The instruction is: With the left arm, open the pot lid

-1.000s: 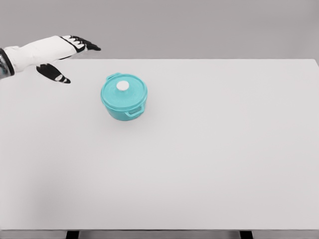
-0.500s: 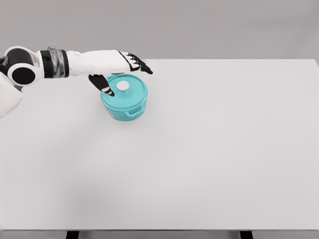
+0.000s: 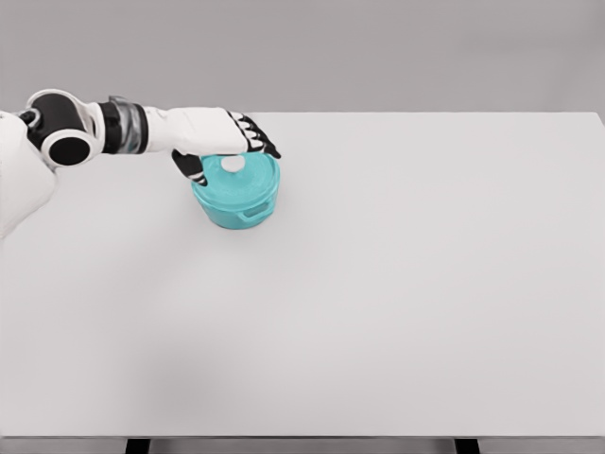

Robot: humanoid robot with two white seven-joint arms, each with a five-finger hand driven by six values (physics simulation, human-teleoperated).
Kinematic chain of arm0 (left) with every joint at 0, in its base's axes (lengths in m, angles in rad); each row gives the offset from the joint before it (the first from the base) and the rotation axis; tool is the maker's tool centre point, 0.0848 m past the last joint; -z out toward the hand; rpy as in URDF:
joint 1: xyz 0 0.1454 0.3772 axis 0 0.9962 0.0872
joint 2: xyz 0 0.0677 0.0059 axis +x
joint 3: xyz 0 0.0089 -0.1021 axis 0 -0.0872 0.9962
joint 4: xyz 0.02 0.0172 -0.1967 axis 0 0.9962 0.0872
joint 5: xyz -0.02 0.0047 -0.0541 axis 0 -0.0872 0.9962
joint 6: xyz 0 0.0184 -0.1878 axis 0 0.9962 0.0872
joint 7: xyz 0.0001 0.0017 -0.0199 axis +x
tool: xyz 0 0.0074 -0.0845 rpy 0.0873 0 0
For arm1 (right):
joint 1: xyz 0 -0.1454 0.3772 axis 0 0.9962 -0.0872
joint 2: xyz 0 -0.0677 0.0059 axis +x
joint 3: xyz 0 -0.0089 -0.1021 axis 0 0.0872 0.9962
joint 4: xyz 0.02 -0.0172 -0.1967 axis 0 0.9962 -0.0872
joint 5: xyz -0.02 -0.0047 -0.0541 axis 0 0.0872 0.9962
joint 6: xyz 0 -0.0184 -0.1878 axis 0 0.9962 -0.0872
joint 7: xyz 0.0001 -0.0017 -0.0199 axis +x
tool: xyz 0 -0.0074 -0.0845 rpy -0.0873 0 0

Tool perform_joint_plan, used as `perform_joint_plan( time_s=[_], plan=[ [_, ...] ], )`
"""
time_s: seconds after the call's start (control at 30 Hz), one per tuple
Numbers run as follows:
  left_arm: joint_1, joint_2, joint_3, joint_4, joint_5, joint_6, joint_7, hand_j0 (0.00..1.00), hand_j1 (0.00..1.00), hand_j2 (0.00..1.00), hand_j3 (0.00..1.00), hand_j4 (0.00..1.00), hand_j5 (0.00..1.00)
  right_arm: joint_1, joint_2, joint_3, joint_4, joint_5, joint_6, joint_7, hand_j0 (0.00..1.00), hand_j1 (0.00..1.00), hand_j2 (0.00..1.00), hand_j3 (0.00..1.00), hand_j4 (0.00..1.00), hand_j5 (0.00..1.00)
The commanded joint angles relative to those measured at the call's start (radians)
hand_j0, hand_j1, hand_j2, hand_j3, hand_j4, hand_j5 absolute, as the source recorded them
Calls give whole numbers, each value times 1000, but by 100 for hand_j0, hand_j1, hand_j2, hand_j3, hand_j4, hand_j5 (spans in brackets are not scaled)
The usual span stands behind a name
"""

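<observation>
Robot hand (image 3: 227, 147), left, which I have poised over the lid (image 3: 236, 175) with fingers spread around its knob (image 3: 233, 164), gripping nothing, ready to lift; pot (image 3: 236, 194) sits on desk (image 3: 397, 284), left of centre.

Simulated test scene: bare white table (image 3: 378, 303), plain grey backdrop, flat rendering.

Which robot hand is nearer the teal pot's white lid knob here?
Left. The left robot hand is over the pot, fingers and thumb either side of the white knob; whether they touch it is unclear. The right arm is not in view.
</observation>
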Motion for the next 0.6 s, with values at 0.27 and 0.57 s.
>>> perform_joint_plan(
  time_s=[0.27, 0.57],
  plan=[
    [2, -6, -7, 3, -6, 3, 1, 84, 84, 84, 84, 84, 84, 0, 0, 0, 0, 0, 0, 0, 100, 100, 100, 100, 100, 100],
    [3, -1, -8, 3, -6, 3, 1, 70, 70, 70, 70, 70, 70, 0, 0, 0, 0, -2, 0, 0, 100, 100, 100, 100, 100, 100]
  ],
)
